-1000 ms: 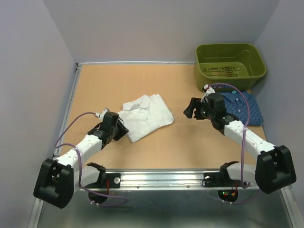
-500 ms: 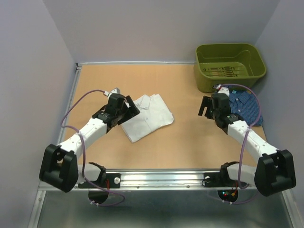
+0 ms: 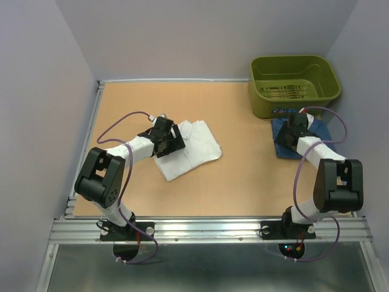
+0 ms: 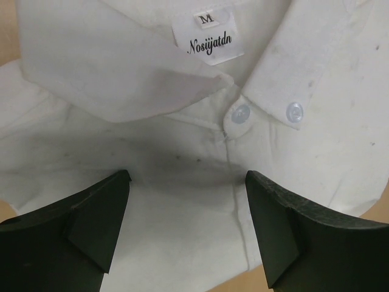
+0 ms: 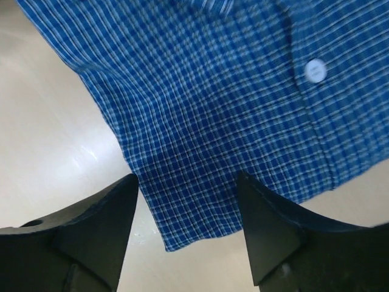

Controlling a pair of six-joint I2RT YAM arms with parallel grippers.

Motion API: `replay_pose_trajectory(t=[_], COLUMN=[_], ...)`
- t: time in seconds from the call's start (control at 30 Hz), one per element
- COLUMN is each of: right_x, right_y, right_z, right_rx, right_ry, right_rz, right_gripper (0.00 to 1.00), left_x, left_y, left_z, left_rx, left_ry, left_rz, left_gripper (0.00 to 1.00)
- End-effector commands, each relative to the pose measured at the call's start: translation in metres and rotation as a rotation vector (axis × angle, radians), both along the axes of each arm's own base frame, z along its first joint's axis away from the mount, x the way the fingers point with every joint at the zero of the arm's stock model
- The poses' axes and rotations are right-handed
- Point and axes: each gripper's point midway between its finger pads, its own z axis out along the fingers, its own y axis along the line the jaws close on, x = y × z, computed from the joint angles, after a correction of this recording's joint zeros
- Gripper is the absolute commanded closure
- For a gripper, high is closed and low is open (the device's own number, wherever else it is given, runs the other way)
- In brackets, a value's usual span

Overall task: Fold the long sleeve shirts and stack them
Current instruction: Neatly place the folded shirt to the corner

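Both grippers hang low over a shirt, so the step in hand seems to be taking hold before stacking. The left gripper stands wide apart above the collar of the white shirt, which lies folded left of the bench middle. The right gripper, also spread wide, straddles a corner of the blue shirt by the right edge, just in front of the bin in the far right corner. Each should pinch through every layer (or the fold may drop open). Count: two shirts, one bin.
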Motion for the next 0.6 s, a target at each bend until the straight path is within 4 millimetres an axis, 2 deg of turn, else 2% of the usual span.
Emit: replay_pose_trajectory(t=[0.0,0.07,0.13,0.23,0.27,0.43,0.57], right_x=[0.007,-0.002,-0.017,-0.031,-0.039,-0.07,-0.1], right_y=[0.014,0.021,0.037,0.061,0.076,0.138,0.19], right_z=[-0.013,-0.028,-0.045,-0.055,-0.059,-0.061,-0.065], right_rx=[0.077,0.111,0.19,0.287,0.329,0.477,0.53], right_ry=[0.042,0.096,0.163,0.203,0.225,0.289,0.343], right_rz=[0.046,0.066,0.095,0.144,0.176,0.294,0.399], right_gripper=[0.32,0.37,0.41,0.45,0.45,0.45,0.45], left_x=[-0.001,-0.004,-0.003,0.0,0.001,0.014,0.018], left_y=[0.027,0.039,0.052,0.068,0.071,0.083,0.082], left_z=[-0.012,-0.015,-0.012,-0.009,-0.006,0.03,0.06], left_rx=[0.109,0.151,0.18,0.214,0.22,0.249,0.229], left_ry=[0.024,0.045,0.048,0.048,0.04,-0.053,-0.123], left_rz=[-0.004,-0.002,0.001,0.001,-0.001,0.002,0.01], left_gripper=[0.11,0.11,0.11,0.11,0.11,0.11,0.11])
